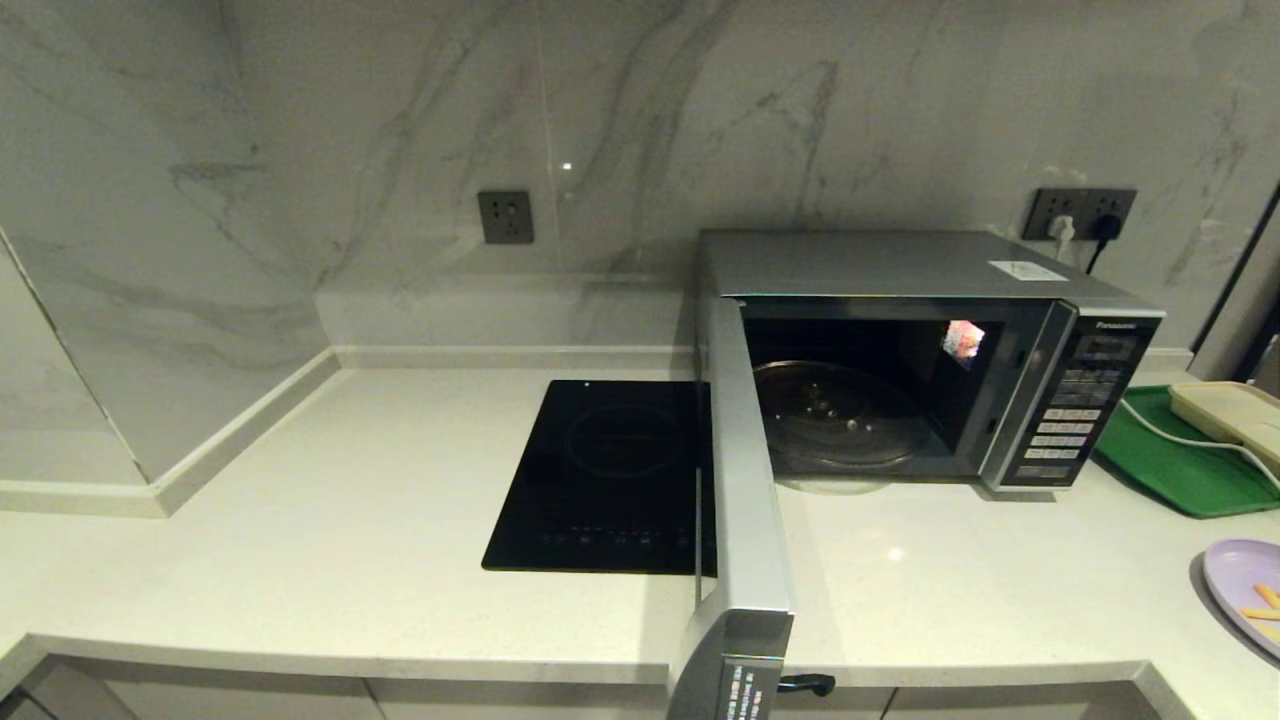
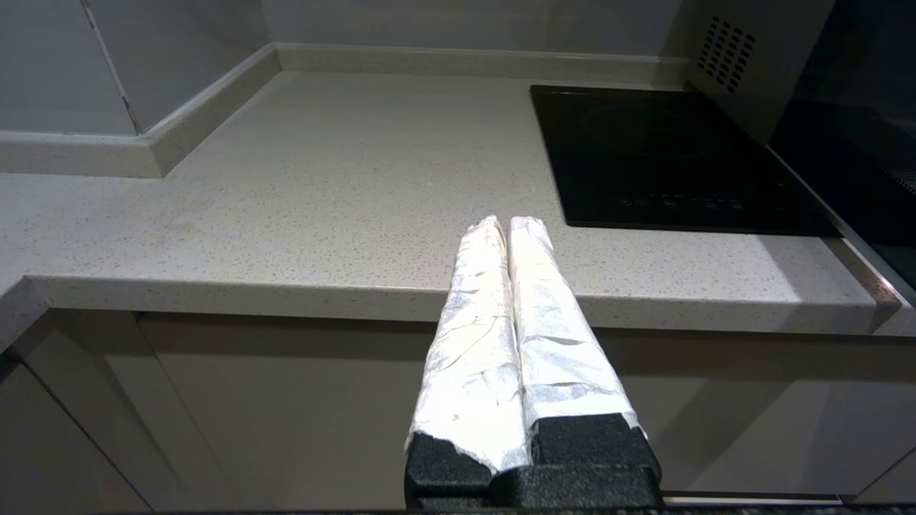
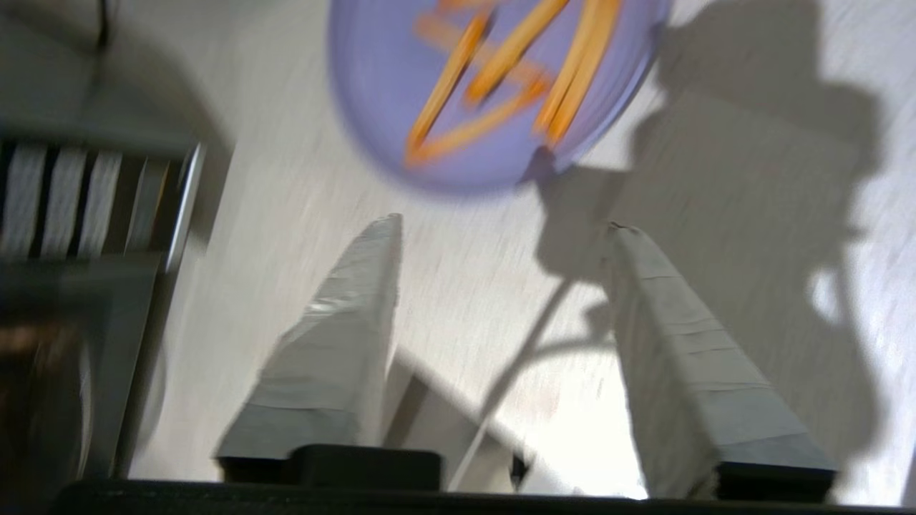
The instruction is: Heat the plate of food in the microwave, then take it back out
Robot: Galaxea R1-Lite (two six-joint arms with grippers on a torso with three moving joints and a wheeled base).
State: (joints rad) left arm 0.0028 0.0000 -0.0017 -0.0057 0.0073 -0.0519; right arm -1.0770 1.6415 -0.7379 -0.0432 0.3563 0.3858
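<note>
The silver microwave (image 1: pixel 900 270) stands at the back right of the counter with its door (image 1: pixel 745 470) swung wide toward me; the glass turntable inside is bare. The lilac plate of food (image 1: pixel 1245 585) lies on the counter at the far right edge of the head view. In the right wrist view the plate of food (image 3: pixel 494 93) with its orange sticks lies just beyond my right gripper (image 3: pixel 504 225), which is open above the counter with nothing between its fingers. My left gripper (image 2: pixel 508 223) is shut and empty, held well above the counter's height and pointing nearly level. Neither arm shows in the head view.
A flat black induction hob (image 1: pixel 610 475) is set in the counter left of the microwave, partly behind the open door. A green tray (image 1: pixel 1180 465) holding a cream box with a white cable sits right of the microwave. Wall sockets are on the marble backsplash.
</note>
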